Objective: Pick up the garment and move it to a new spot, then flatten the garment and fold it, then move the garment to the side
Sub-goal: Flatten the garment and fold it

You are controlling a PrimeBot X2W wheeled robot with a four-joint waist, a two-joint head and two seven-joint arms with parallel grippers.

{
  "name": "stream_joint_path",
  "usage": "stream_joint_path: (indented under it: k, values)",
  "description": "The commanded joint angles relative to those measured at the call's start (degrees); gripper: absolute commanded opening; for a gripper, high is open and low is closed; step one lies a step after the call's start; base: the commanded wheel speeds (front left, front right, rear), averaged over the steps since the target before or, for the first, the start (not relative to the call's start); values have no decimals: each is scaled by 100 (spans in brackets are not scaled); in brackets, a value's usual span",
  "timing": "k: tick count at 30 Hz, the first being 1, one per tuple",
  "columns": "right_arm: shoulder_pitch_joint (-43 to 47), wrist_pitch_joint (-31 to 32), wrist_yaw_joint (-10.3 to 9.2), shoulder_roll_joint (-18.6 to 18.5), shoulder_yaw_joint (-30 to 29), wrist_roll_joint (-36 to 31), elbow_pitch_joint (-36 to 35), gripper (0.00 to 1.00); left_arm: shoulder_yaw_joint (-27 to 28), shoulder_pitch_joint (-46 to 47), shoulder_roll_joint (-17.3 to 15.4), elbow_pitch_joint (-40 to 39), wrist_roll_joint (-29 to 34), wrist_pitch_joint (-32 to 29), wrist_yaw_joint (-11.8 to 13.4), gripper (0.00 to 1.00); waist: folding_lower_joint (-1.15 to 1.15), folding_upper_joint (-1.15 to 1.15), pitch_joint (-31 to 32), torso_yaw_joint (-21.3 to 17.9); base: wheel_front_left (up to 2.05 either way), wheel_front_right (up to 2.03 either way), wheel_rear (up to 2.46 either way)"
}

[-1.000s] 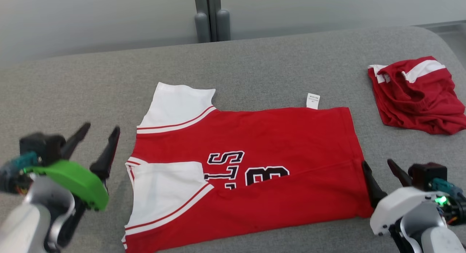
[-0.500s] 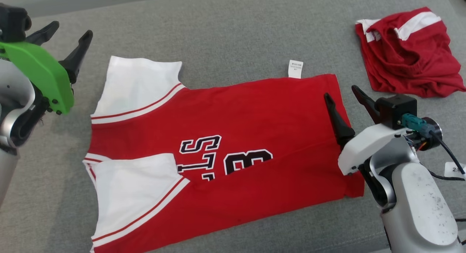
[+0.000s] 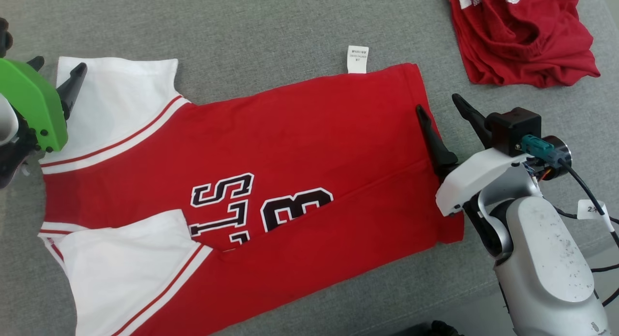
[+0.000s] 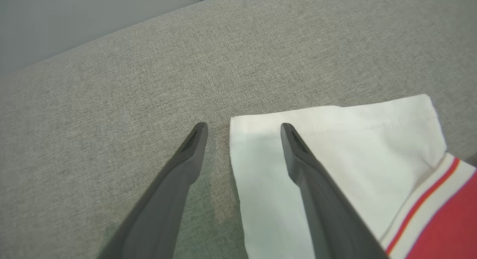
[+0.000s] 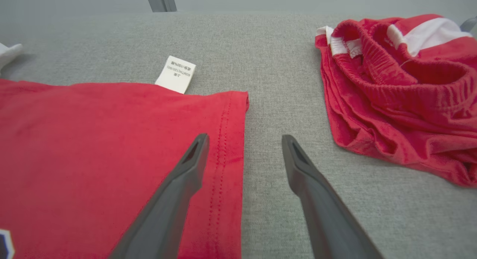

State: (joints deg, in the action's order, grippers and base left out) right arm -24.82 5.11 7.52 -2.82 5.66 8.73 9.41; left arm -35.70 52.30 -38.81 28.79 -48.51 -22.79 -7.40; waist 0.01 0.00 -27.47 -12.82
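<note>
Left wrist view is showing the left hand [image 4: 243, 126] standing open, its fingers [image 4: 316, 184] straddling the corner of the white sleeve [image 4: 335, 147], one over cloth and one over the grey cushion [image 4: 111, 102]. The right hand [image 5: 245, 138], also open, is straddling the hem [image 5: 223, 113]. The jersey [image 3: 290, 152] is lying flat between them, its long axis running hand to hand, each arm nearest its own end; crumpled red shorts [image 5: 391, 102] are sitting beyond the right hand's outer finger.
</note>
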Motion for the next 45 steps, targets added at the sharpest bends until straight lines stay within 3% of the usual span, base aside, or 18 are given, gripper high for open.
stream_joint_path:
  k: [1,9,10,11,13,14,21,30,43,44,45]
  values:
    - [-112,-60,-7,-16,13,44,50,100,-34,101,-62,98,-35,37,-13,100,-1,0,-159,-162,0,0,0]
    - [-241,-138,-8,-15,44,36,188,100,-313,77,-31,334,-289,-148,-14,100,-1,0,-177,-174,0,0,0]
    - [-266,-136,-8,-17,41,29,192,100,-363,73,-31,300,-329,-162,-14,94,-1,0,-173,-170,0,0,0]
    - [-288,-129,-7,-17,40,26,194,100,-392,79,-28,276,-372,-179,-14,58,-1,0,-170,-166,0,0,0]
    - [-335,-110,-7,-17,54,10,200,100,-471,89,-14,221,-464,-227,-15,24,-1,0,-162,-157,0,0,0]
    - [-369,-92,-7,-17,61,-10,213,100,-526,94,-22,185,-512,-257,-15,2,-1,0,-157,-153,0,0,0]
    - [-793,78,-8,-163,113,-77,336,100,-617,267,-78,55,-586,79,-14,0,-1,0,-88,-43,0,0,0]
    - [-1655,800,-8,-735,501,62,1081,100,-659,289,-18,-245,-670,852,-14,0,-1,0,90,348,0,0,0]
    - [-2075,1899,-7,-1461,1378,936,1884,100,-899,-44,-141,-1085,-741,1490,-14,0,-1,0,225,766,0,0,0]
    - [-2081,1935,-8,-1484,1427,987,1914,92,-910,-59,-140,-1129,-736,1509,-14,0,-1,0,228,779,0,0,0]
    - [-2090,1973,-8,-1508,1487,1051,1948,72,-919,-80,-139,-1176,-731,1536,-14,0,-1,0,234,794,0,0,0]
